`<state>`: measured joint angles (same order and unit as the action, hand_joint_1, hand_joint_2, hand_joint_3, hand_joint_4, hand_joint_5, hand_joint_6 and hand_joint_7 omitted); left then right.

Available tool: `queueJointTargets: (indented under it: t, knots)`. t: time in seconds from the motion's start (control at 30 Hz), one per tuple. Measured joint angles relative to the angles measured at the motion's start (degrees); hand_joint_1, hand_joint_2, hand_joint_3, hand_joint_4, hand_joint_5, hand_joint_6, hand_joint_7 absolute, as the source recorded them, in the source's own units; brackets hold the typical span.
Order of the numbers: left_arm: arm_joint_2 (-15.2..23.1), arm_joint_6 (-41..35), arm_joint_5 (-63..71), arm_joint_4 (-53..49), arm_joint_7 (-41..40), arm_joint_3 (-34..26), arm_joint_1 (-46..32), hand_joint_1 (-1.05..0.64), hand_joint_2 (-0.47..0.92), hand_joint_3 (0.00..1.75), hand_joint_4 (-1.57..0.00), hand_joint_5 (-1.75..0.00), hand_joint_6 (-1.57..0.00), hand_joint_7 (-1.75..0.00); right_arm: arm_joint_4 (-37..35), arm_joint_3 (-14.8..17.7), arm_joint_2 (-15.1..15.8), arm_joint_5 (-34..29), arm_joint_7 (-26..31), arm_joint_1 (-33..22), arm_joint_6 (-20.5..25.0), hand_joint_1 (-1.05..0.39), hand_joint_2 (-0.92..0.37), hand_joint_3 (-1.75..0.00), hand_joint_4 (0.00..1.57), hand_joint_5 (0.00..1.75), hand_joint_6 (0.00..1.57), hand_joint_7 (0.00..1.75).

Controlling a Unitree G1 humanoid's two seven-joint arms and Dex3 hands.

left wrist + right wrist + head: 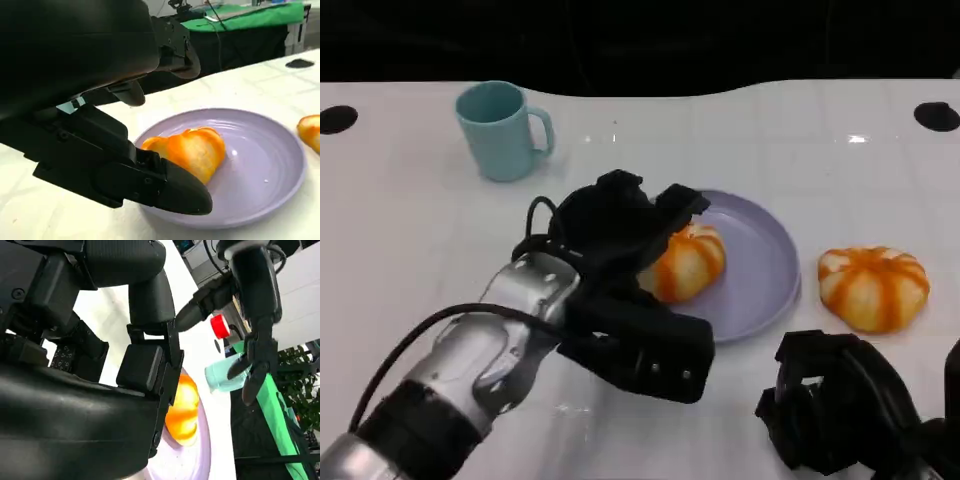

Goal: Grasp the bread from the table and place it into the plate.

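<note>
Plate [765, 262]: central on the table [410, 230]; 1 bread [686, 262] lies in the plate's left part, with the left hand [620, 235] at the plate's left edge, fingers around that bread. A 2nd bread [873, 287] lies on the table just right of the plate, apart from it. Cup [503, 130]: behind and left of the plate, well apart; right hand [830, 400]: in front of the plate, toward its right.

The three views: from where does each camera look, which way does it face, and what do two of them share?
Head view: from above, down at the white table; both hands show.
Left wrist view: behind the left robot hand, facing the round lilac plate.
Right wrist view: behind the right robot hand, facing the left robot hand.
All share the orange-striped bread roll on the plate.
</note>
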<state>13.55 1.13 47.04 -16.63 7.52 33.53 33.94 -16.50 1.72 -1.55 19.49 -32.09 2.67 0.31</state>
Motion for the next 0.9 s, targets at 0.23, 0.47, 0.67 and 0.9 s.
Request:
queueJointTargets:
  t: [0.23, 0.47, 0.67, 0.9]
  knots:
    - [1.15, 7.67, -10.49, 2.25, 0.46, -5.97, -4.71, -0.84, 0.92, 0.13, -0.36, -0.95, -0.2, -0.64, 0.44, -0.13, 0.07, -0.03, 0.08, -0.04, 0.71, -1.05, -0.02, -1.49, 1.44, 1.49, 1.57, 1.01]
    - [1.27, 19.77, -21.42, -0.42, -1.12, -11.9, -10.15, -0.73, 0.92, 0.12, -0.66, -0.92, -0.45, -0.62, 0.87, -0.25, 0.15, 0.04, -0.37, -0.09, 0.68, -1.05, -0.02, -1.5, 1.44, 1.48, 1.56, 0.99]
    - [-1.25, 26.31, -31.33, -5.07, -0.7, -16.12, -14.21, -0.64, 0.92, 0.11, -0.8, -1.0, -0.63, -0.64, 0.82, -0.12, 0.14, 0.16, -0.93, -0.11, 0.59, -1.05, -0.02, -1.49, 1.44, 1.47, 1.57, 0.97]
    - [-2.82, 30.23, -39.07, -6.49, 3.23, -19.08, -17.64, -0.61, 0.92, 0.12, -0.85, -1.43, -0.79, -0.68, 0.8, 0.01, 0.17, 0.15, -1.11, -0.11, 0.44, -1.05, -0.02, -1.49, 1.45, 1.47, 1.57, 0.97]
